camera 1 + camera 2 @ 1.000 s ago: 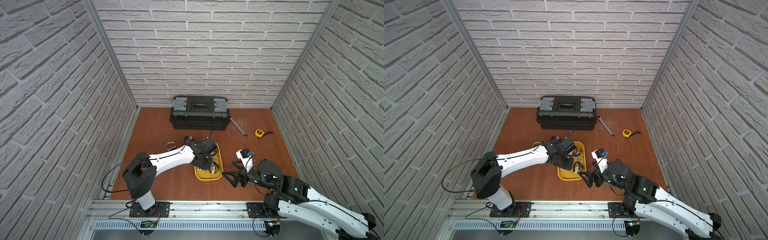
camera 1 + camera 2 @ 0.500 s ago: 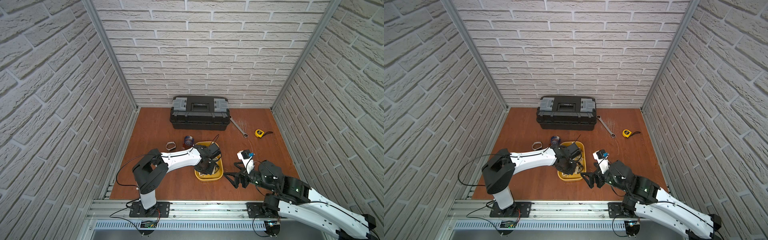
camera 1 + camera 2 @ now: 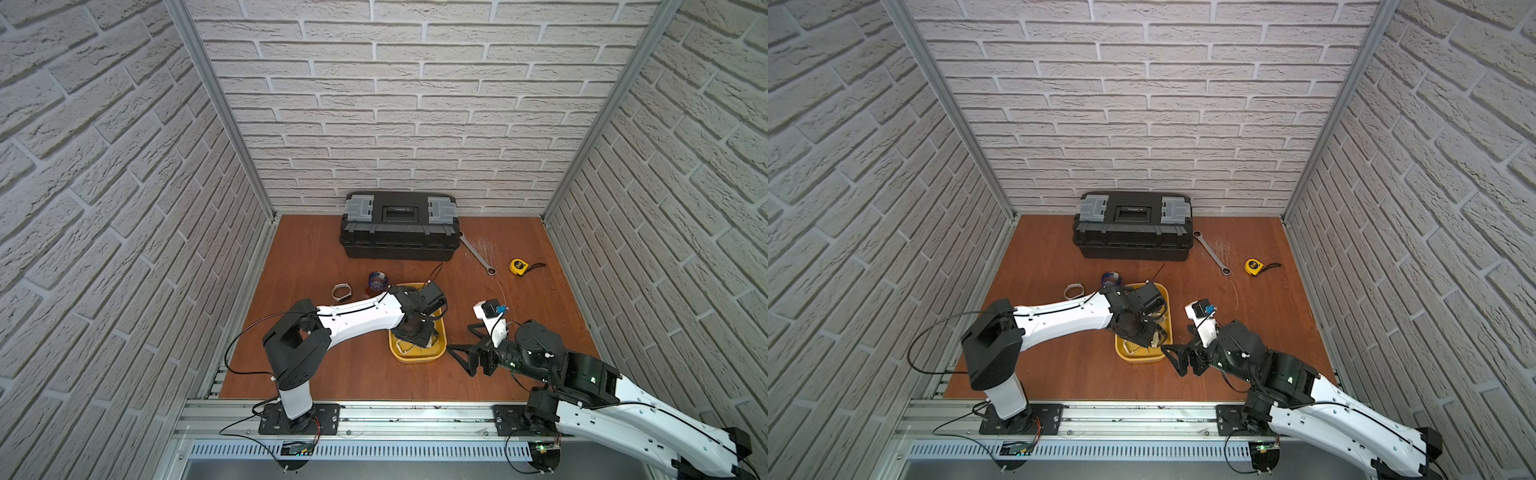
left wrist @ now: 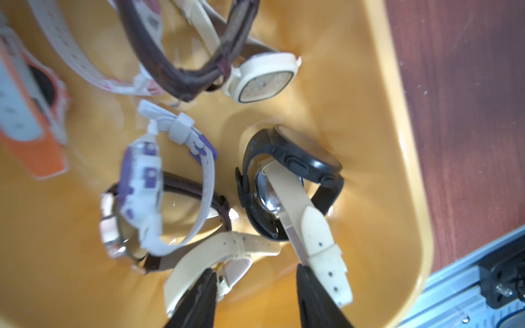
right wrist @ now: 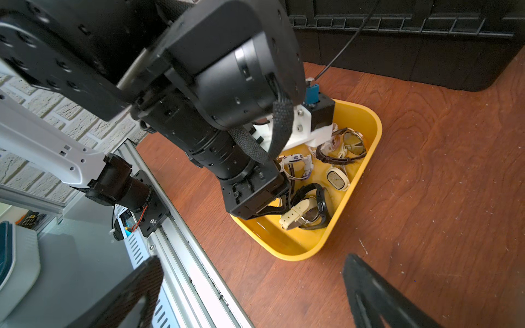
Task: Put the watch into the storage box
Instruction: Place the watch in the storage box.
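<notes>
The storage box (image 3: 417, 360) (image 3: 1138, 358) is a shallow yellow tray in the middle of the floor, and several watches lie in it. My left gripper (image 4: 254, 271) points down into its near end, with my left wrist (image 3: 411, 328) hiding the tray's middle in both top views. The jaws stand apart over cream watch straps (image 4: 369, 119). A cream-strapped watch (image 4: 292, 198) (image 5: 298, 211) lies over a black watch (image 4: 306, 154), its strap end against one fingertip (image 4: 305, 277). My right gripper (image 3: 459, 337) (image 5: 251, 258) is open and empty just right of the tray.
A pale-banded watch (image 3: 341, 291) and a blue one (image 3: 377, 280) lie on the floor behind-left of the tray. A black toolbox (image 3: 399, 226) stands at the back wall. A wrench (image 3: 478, 257) and a yellow tape measure (image 3: 518, 266) lie to its right.
My left arm has shifted its wrist a little over the tray and its jaws have parted. The right arm has not moved.
</notes>
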`<action>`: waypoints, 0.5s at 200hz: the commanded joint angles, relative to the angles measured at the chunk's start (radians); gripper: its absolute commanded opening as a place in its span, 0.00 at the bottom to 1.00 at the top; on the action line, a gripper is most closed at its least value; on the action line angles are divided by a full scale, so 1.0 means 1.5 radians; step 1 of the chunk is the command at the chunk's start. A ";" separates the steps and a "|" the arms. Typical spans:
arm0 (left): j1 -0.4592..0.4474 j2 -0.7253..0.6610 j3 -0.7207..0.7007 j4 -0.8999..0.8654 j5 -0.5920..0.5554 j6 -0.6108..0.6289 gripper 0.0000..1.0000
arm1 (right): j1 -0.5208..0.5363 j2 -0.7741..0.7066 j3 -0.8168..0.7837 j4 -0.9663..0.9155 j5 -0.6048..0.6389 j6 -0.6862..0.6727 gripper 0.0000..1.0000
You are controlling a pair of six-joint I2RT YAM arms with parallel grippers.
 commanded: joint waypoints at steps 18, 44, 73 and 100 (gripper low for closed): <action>0.025 -0.098 0.026 -0.047 -0.062 0.006 0.62 | 0.004 0.012 0.009 0.020 0.008 -0.014 1.00; 0.104 -0.154 0.003 -0.029 -0.070 0.019 0.74 | 0.004 0.021 0.009 0.026 0.008 -0.015 1.00; 0.252 -0.176 -0.032 0.025 -0.024 0.055 0.77 | 0.003 0.032 0.009 0.029 0.004 -0.013 1.00; 0.377 -0.133 -0.030 0.053 0.020 0.106 0.77 | 0.003 0.033 0.006 0.028 0.004 -0.008 1.00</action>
